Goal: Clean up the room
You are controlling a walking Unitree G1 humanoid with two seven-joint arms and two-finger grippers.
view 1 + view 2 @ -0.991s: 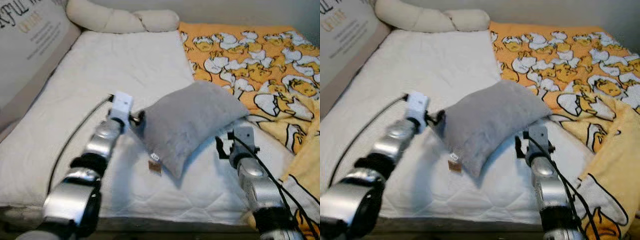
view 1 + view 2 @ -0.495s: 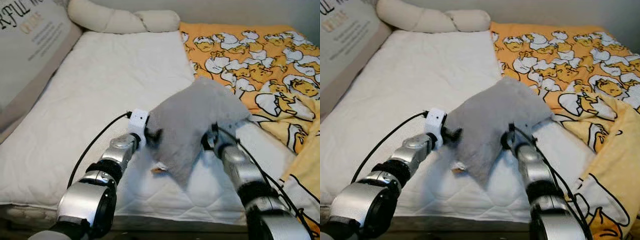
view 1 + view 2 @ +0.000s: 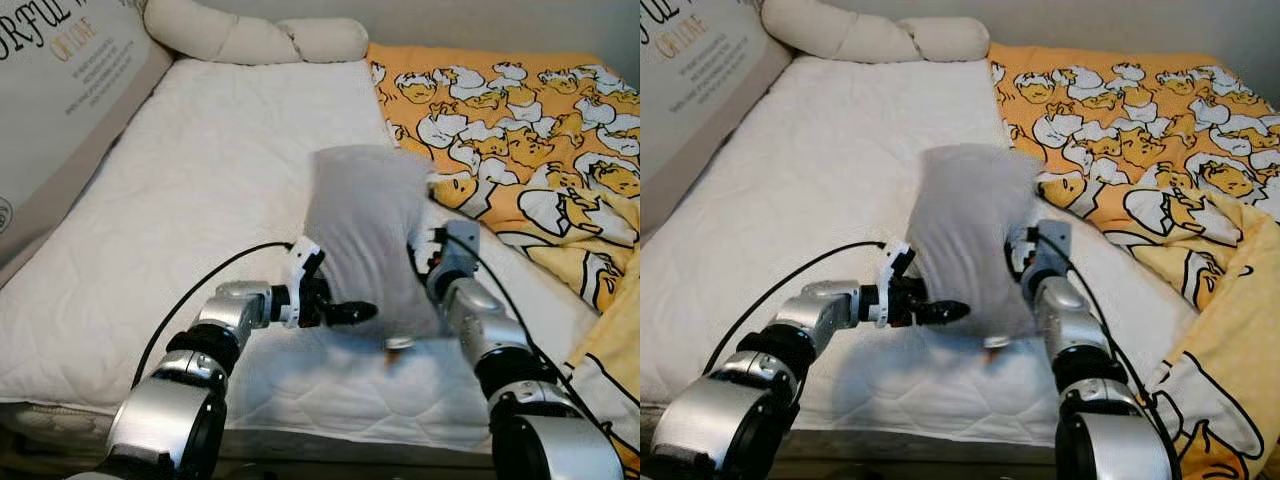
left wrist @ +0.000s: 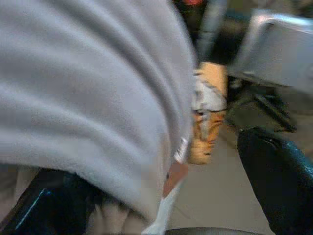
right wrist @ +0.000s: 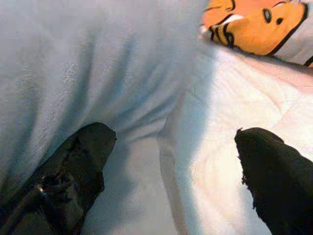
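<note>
Grey pillow (image 3: 365, 235) is up off the white mattress (image 3: 200, 200), squeezed upright between both grippers. Left gripper (image 3: 345, 314) and right gripper (image 3: 425, 262) each have jaws apart, pressing its sides.

The grey pillow (image 3: 365, 235) stands lifted between the two grippers and blocks the way from one to the other. The left gripper (image 3: 345, 312), fingers spread, sits against its lower edge; the right gripper (image 5: 171, 181), fingers apart, has the pillow against one finger. Outward of the left gripper lies a broad bare stretch of white mattress (image 3: 190, 190), free as far as the printed cushion (image 3: 60, 80). Ahead, past the pillow, the mattress runs open up to the cream bolster (image 3: 250, 35). Outward of the right gripper the rumpled orange blanket (image 3: 520, 130) crowds close.
</note>
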